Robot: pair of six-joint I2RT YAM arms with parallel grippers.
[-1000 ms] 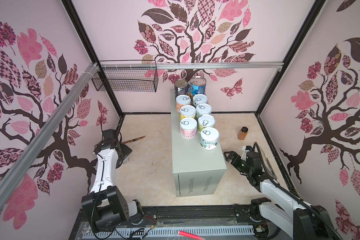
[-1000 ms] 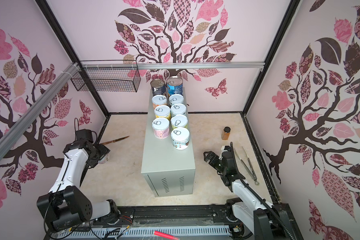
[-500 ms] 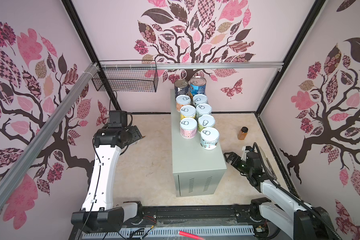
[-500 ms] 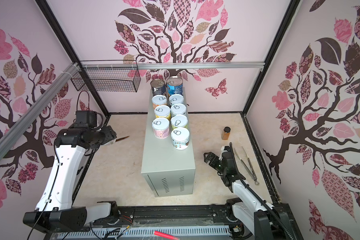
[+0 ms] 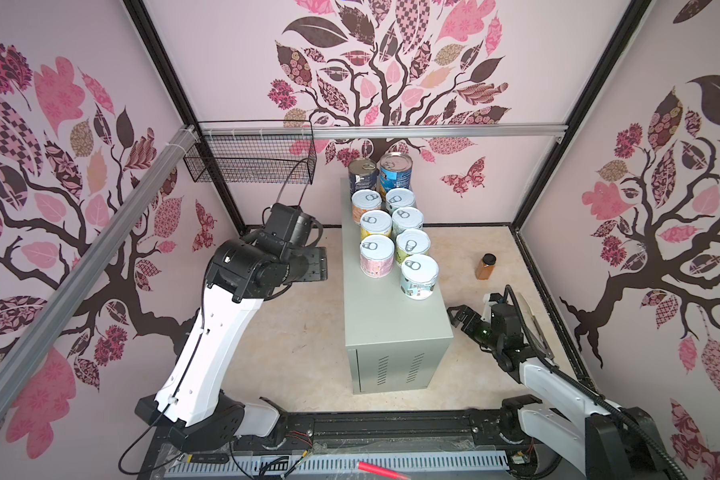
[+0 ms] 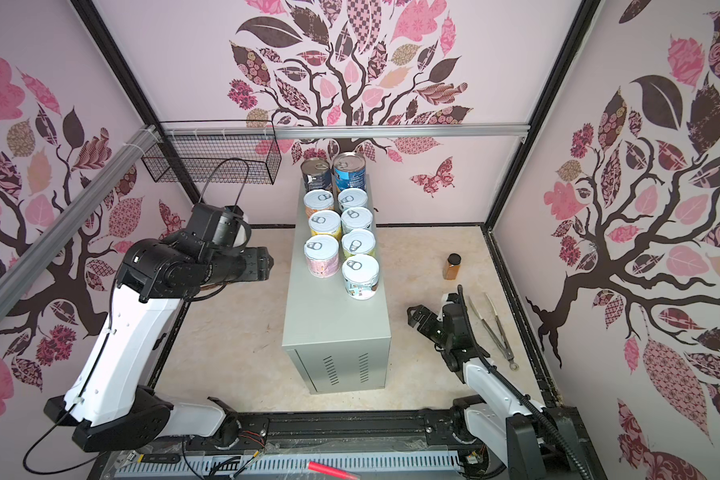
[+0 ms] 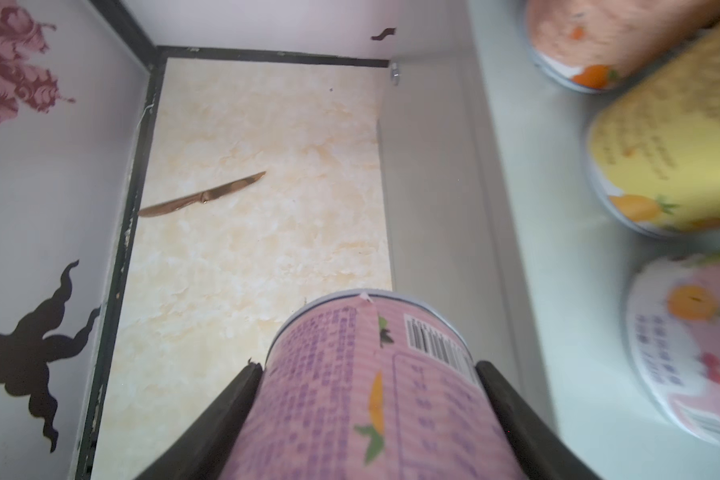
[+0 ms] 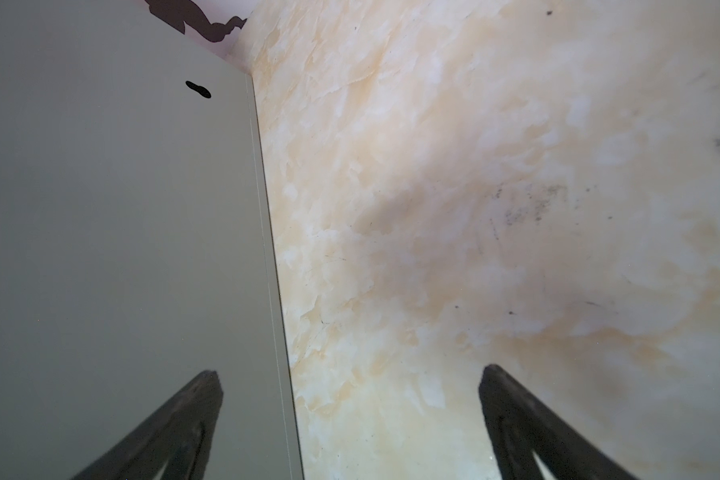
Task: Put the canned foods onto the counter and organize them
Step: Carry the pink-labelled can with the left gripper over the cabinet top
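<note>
The left hand (image 7: 366, 368) grips a pink tin (image 7: 375, 399) by its sides, in the air just beside the grey worktop (image 5: 391, 320). Nine other tins (image 5: 408, 245) stand in two rows at the worktop's far end. The right hand (image 8: 352, 372) hangs wide open and empty, low by the worktop's right side

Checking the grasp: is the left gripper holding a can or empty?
Holding: left gripper fingers clamp both sides of a pink-labelled can in the left wrist view.
</note>
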